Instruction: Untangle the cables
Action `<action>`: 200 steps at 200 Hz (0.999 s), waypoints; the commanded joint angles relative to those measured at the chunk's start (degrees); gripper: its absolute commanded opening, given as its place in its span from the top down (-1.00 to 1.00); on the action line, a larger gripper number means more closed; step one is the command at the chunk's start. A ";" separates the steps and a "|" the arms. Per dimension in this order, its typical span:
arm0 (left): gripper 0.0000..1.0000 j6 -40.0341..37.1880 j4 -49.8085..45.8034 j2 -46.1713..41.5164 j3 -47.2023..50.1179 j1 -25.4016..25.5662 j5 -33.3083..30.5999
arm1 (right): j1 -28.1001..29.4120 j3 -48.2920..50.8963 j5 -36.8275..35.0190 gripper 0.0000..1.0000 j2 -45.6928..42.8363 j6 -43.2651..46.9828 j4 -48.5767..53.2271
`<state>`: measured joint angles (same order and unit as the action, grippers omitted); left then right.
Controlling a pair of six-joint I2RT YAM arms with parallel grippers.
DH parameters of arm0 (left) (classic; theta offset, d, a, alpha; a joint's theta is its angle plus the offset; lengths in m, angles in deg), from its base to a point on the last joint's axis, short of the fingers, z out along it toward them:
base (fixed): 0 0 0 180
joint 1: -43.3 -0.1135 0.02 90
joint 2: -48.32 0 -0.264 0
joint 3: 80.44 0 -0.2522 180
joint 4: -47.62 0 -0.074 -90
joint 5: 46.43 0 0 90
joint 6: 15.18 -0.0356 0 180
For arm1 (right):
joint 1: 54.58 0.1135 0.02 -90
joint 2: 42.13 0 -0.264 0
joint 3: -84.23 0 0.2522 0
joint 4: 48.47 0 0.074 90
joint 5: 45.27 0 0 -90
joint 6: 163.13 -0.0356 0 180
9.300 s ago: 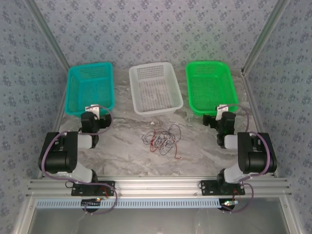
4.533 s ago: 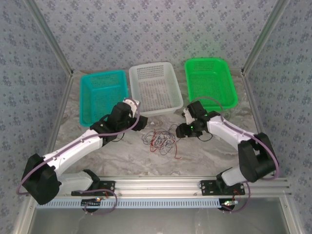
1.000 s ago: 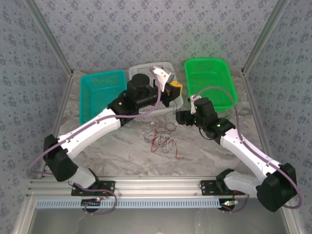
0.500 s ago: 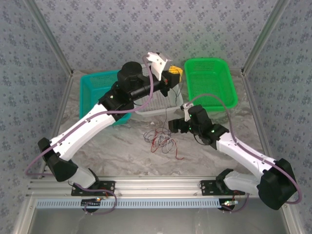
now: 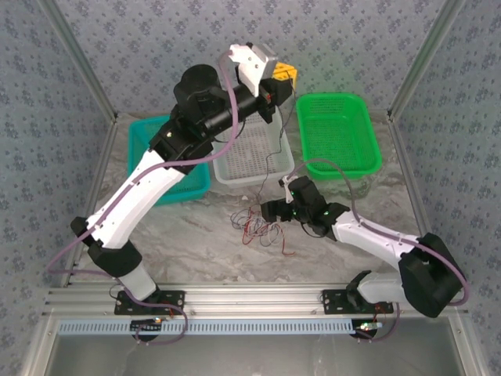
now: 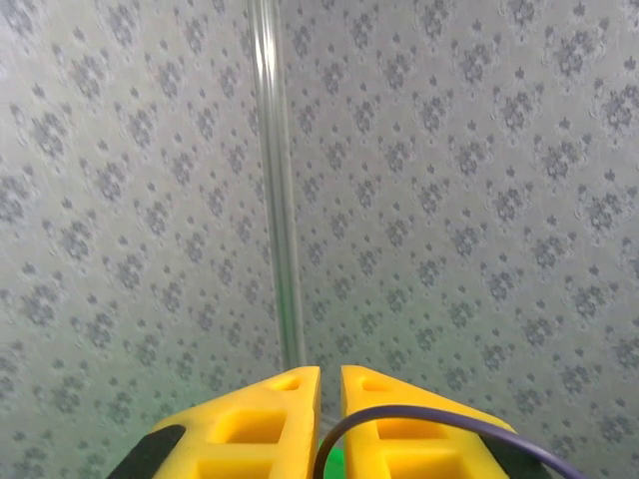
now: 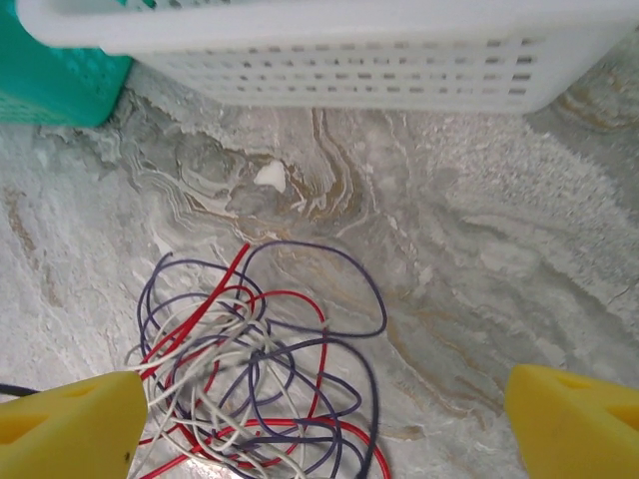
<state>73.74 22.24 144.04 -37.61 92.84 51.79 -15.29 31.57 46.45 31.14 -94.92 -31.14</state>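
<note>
The cables point(image 5: 260, 229) lie as a tangle of thin red, dark purple and whitish wires on the marble table, just in front of the white basket. My left gripper point(image 5: 285, 75) is raised high above that basket. In the left wrist view its yellow fingers point(image 6: 270, 419) stand almost together, shut on a dark purple cable point(image 6: 429, 412) that passes between them. This strand point(image 5: 275, 149) hangs down to the tangle. My right gripper point(image 5: 268, 210) sits low beside the pile's right edge. Its jaws point(image 7: 319, 429) are wide open, with the tangle point(image 7: 250, 389) between and ahead of them.
Three baskets stand along the back: teal point(image 5: 149, 141), white point(image 5: 249, 182) and green point(image 5: 337, 99). In the right wrist view the white basket's wall point(image 7: 329, 60) is close ahead, with the teal one point(image 7: 50, 90) at the left. Patterned walls and metal posts point(image 6: 275, 180) enclose the table.
My left arm has lifted higher, drawing the purple cable up from the pile. My right gripper has risen slightly and moved left to the tangle, and its jaws have opened wider.
</note>
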 commanded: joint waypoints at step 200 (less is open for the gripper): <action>0.69 -3.24 -10.19 13.08 -39.09 -10.84 -2.52 | 0.56 1.23 -8.50 -0.85 6.86 -7.64 8.67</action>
<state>71.36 12.84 157.98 -74.97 82.28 49.70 -15.16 31.62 39.72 40.98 -100.82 -22.66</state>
